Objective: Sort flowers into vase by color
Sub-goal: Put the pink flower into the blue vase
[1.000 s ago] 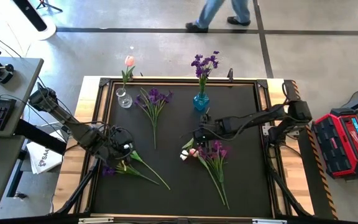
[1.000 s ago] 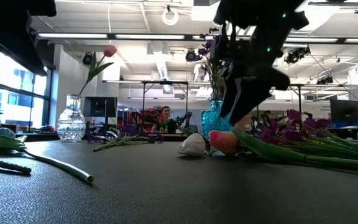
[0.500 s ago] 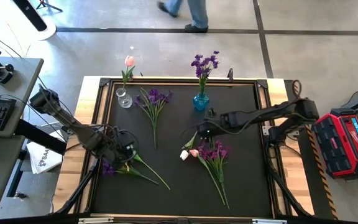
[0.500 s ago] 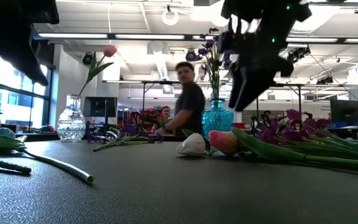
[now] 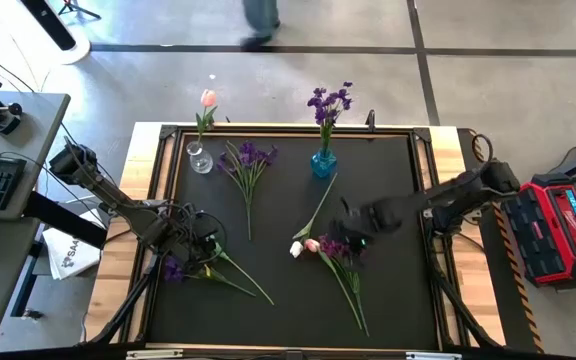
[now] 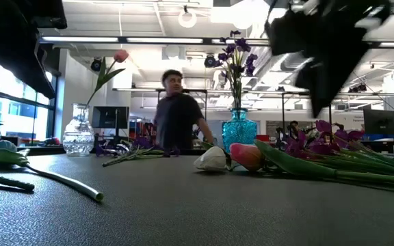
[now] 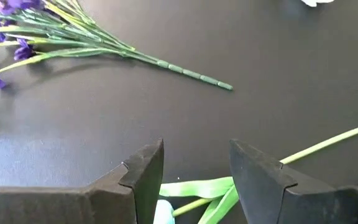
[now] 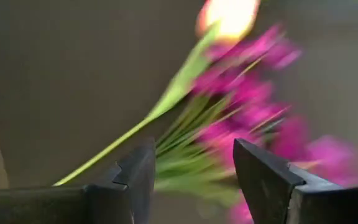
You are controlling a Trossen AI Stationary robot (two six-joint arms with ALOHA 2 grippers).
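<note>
Two hands: left hand open over tulip; right hand open, empty.
Purple-bloomed green-stemmed flowers: probably light, floppy, crushable; best pinched mid-stem.

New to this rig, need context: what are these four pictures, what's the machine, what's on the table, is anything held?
It is a robot with two dark arms at a black table, each ending in a two-finger gripper. The high view looks straight down, the low view looks level across the table top, and each wrist view looks out past that arm's own fingers.

On the table: a clear vase with a pink tulip, a blue vase with purple flowers, and loose flowers in three places: a purple bunch between the vases, a pile mid-table, and stems on the left.

The left gripper hangs open over those stems; the right gripper is open above the pile. Neither holds anything.
</note>
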